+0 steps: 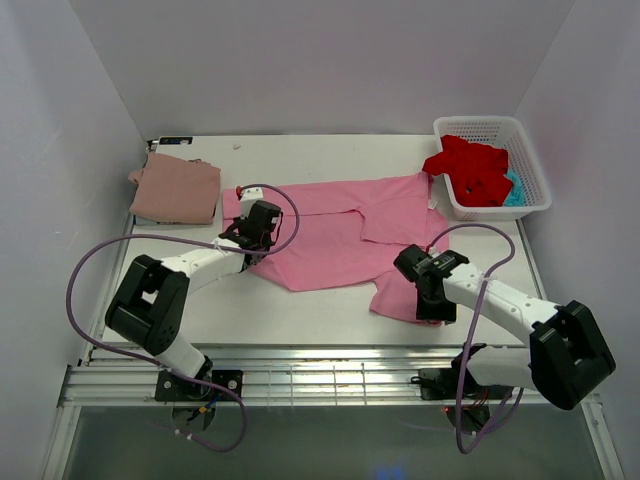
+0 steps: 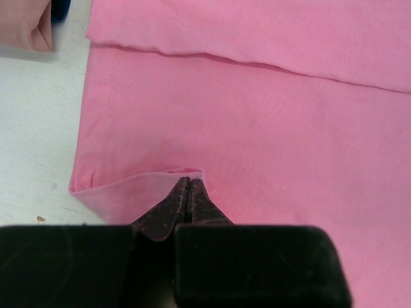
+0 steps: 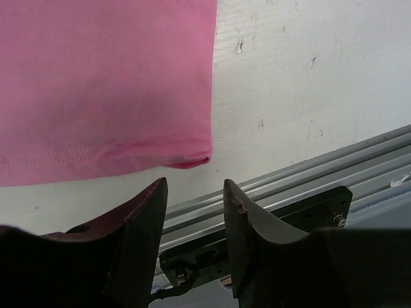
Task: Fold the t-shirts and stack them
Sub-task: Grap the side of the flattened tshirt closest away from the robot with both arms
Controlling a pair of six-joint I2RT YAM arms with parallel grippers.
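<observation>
A bright pink t-shirt [image 1: 335, 235] lies spread across the middle of the table. My left gripper [image 1: 256, 232] sits at its left edge; in the left wrist view the jaws [image 2: 187, 183] are shut, pinching a turned-up flap of the pink hem [image 2: 138, 187]. My right gripper [image 1: 431, 304] is open and empty over the shirt's near right corner; in the right wrist view the gripper [image 3: 194, 187] hangs just short of that corner [image 3: 192, 157]. A folded dusty rose t-shirt [image 1: 175, 190] lies at the back left. Red [image 1: 470, 168] and teal [image 1: 513, 190] t-shirts fill the basket.
The white latticed basket [image 1: 530, 150] stands at the back right. The dusty rose shirt's edge shows in the left wrist view [image 2: 26, 29]. A metal rail [image 1: 330, 375] runs along the table's near edge, close under my right gripper [image 3: 321, 170]. White walls enclose three sides.
</observation>
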